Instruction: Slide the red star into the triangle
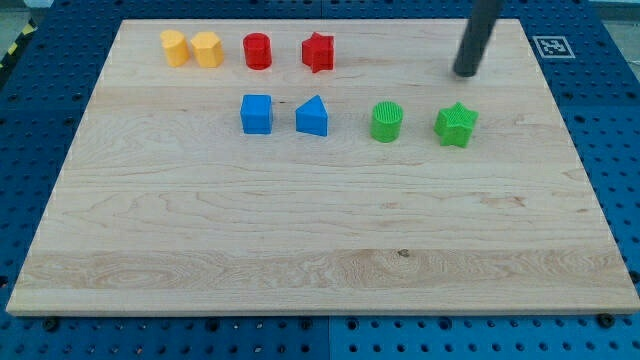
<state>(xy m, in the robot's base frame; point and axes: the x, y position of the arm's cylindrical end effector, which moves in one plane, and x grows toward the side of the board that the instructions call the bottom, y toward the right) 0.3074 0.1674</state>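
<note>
Now 2 yellow (191, 48), 2 red (288, 50), 2 blue (285, 114), 2 green (420, 123) blks; tool tip (466, 73) touches none.

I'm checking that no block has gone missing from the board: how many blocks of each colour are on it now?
Yellow: 2, yellow block and a second yellow block
Red: 2, red cylinder, red star
Blue: 2, blue cube, blue triangle
Green: 2, green cylinder, green star
Total: 8
</note>
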